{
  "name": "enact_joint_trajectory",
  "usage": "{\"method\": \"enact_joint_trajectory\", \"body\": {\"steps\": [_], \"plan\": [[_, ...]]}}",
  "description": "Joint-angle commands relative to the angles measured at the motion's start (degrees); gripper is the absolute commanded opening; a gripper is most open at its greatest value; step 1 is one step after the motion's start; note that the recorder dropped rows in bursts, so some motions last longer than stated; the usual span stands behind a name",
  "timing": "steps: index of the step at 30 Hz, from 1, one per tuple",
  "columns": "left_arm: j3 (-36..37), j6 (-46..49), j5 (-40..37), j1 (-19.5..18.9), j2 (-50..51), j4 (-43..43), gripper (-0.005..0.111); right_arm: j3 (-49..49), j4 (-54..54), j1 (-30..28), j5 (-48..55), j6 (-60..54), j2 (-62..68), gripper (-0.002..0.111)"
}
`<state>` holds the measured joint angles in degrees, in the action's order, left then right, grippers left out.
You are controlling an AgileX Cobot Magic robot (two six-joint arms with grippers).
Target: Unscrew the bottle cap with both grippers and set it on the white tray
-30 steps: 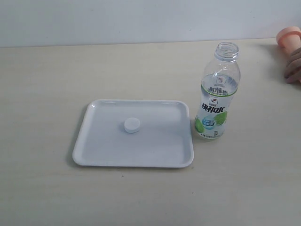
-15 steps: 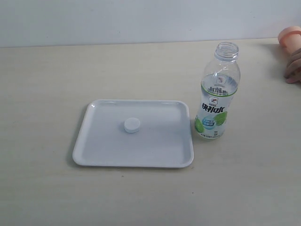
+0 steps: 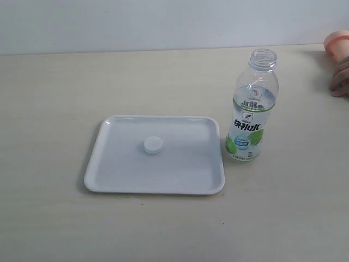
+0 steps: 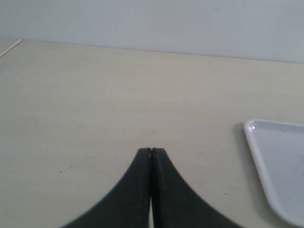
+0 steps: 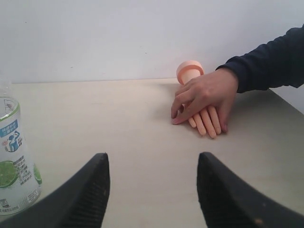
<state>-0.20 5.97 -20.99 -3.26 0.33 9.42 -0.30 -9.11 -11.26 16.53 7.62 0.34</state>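
The bottle cap (image 3: 153, 145), small, round and white, lies near the middle of the white tray (image 3: 112, 174). The bottle (image 3: 251, 109) stands upright with its neck open, just right of the tray; its labelled side (image 5: 12, 175) also shows in the right wrist view. Neither gripper appears in the exterior view. My left gripper (image 4: 151, 151) is shut with nothing between its black fingers, over bare table beside a corner of the tray (image 4: 273, 156). My right gripper (image 5: 153, 161) stands open and empty, the bottle off to one side of it.
A person's hand (image 5: 202, 102) in a dark sleeve rests on the table over a peach-coloured object (image 5: 189, 71); both sit at the exterior view's far right edge, hand (image 3: 341, 76). A pale wall runs behind the table.
The hand and peach object at the far right edge have shifted slightly rightward. Cap, tray and bottle have not moved.
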Motion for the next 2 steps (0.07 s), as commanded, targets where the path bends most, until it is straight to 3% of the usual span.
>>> {"method": "enact_joint_trajectory", "body": {"steps": [1,2], "plan": [[0.2,-0.37,0.48,-0.07,-0.33,-0.22,0.0,0.3,0.05,-0.38,-0.37,0.2,-0.34,0.053],[0.2,-0.37,0.48,-0.07,-0.33,-0.22,0.0,0.3,0.05,-0.38,-0.37,0.2,-0.34,0.053]]}}
